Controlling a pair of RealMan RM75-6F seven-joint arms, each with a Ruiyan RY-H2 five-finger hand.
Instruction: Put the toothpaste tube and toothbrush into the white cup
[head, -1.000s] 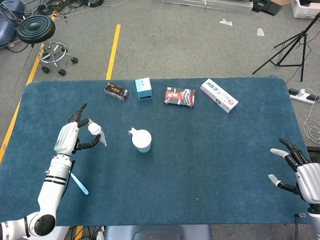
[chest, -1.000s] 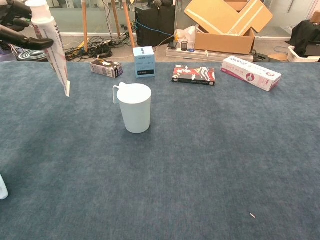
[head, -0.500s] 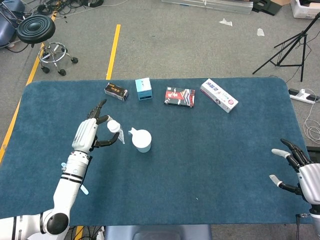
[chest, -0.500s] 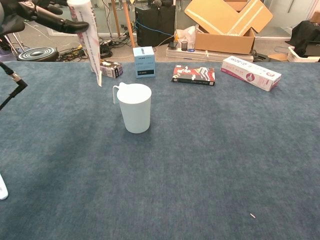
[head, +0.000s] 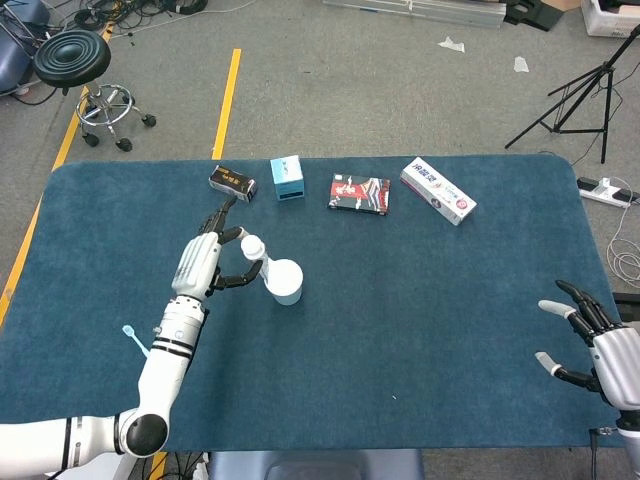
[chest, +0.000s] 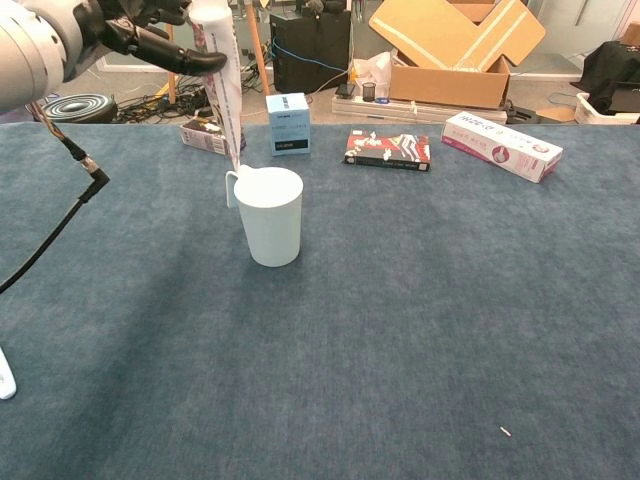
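The toothpaste tube (chest: 222, 70) is held cap-up by the left hand (head: 205, 264), above the white cup (chest: 271, 214)'s handle-side rim. The right hand (head: 590, 340) is spread empty near the table (head: 450, 330)'s right edge.

No legible text — printing too small.
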